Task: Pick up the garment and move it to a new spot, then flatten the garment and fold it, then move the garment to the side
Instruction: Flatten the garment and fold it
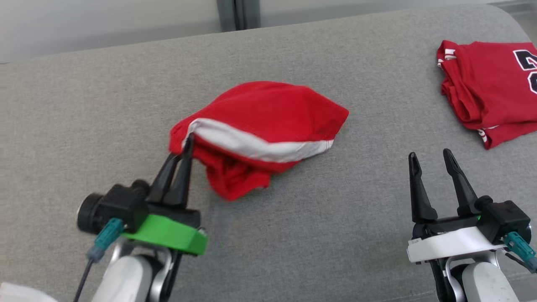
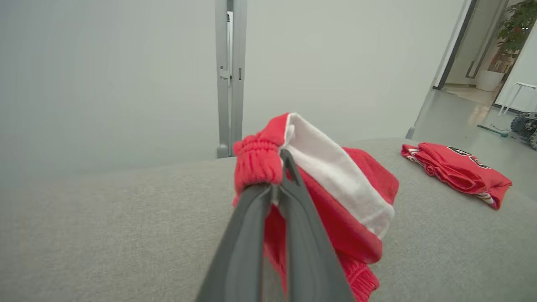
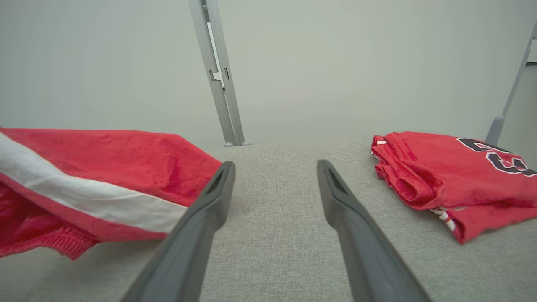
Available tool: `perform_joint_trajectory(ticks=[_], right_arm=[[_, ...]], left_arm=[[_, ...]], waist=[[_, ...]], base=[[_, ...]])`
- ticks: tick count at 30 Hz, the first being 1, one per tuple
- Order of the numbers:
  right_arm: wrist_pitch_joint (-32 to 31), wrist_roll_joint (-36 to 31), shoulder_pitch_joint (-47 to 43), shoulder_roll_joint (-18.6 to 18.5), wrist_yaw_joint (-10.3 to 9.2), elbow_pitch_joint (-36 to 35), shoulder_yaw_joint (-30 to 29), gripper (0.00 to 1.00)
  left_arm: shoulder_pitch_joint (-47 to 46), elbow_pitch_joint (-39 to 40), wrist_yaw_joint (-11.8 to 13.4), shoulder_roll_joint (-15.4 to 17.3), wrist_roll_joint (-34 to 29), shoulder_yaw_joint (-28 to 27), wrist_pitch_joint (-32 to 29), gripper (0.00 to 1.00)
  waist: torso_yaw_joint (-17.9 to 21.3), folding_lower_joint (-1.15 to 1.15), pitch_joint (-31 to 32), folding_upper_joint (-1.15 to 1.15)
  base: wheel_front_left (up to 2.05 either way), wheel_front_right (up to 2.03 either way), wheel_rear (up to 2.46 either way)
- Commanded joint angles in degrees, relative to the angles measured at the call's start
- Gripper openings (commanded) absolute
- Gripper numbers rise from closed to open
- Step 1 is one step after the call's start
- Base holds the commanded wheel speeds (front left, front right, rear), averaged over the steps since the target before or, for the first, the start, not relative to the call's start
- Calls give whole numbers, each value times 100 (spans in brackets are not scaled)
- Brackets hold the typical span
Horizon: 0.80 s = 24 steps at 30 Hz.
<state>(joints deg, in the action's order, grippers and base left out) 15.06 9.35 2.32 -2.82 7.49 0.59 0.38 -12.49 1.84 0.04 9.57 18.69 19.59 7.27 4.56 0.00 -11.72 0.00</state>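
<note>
Left gripper [image 1: 188,144] has its two dark fingers pressed together on the near-left edge of the garment [image 1: 268,113], pinching the cloth just where the white band begins. The right gripper [image 1: 431,154] hangs low at the right with its fingers spread and nothing between them, away from the cloth.

From the head view the layout reads plainly: the garment sits in a heap about the middle of the grey upholstered surface [image 1: 335,218], and a folded red jersey [image 1: 486,84] lies well apart at the far right. The left wrist view adds what the head view blurs: the pinched part is a gathered, ribbed elastic band, bunched above the fingertips, with the white band running down and away to the right. Past the jersey, that view also takes in an open doorway with a potted plant [image 2: 518,25]. The right wrist view looks along the surface and catches the garment's side at its left, a ribbed hem drooping below the white band, and dark numerals on the jersey.

The garment is red, with one broad white band, crumpled and domed rather than flat.
</note>
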Motion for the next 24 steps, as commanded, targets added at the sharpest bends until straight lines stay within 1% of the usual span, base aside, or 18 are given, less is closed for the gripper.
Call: perform_joint_trajectory(ticks=[1,4,6,8,11,14,18,24], right_arm=[[11,-53,-101,-12,0,-16,-28,100],[11,-70,-131,-13,0,13,-26,100],[11,-87,-138,-12,0,43,5,100],[11,-97,-109,-14,0,64,34,100],[11,37,-76,-31,0,244,250,100],[11,201,-31,-191,0,756,708,100],[11,482,346,-461,0,1642,1584,100],[11,961,1131,-611,0,2498,2216,100]], left_arm=[[268,-71,120,120,111,-179,-5,0],[624,-411,247,297,248,-493,79,0],[710,-672,312,404,216,-604,146,0],[734,-868,325,368,294,-648,215,0],[624,-1113,271,338,310,-636,343,0],[497,-1315,215,302,287,-581,420,0],[340,-1568,140,256,246,-486,508,0],[150,-1744,51,188,149,-332,605,0]], waist=[[-203,0,126,0],[-293,0,132,0],[-318,0,137,0],[-342,0,140,0],[-399,0,141,0],[-474,0,122,0],[-569,0,63,0],[-730,0,-83,0]], base=[[0,0,0],[0,0,0],[0,0,0],[0,0,0],[0,0,0],[0,0,0],[0,0,0],[0,0,0]])
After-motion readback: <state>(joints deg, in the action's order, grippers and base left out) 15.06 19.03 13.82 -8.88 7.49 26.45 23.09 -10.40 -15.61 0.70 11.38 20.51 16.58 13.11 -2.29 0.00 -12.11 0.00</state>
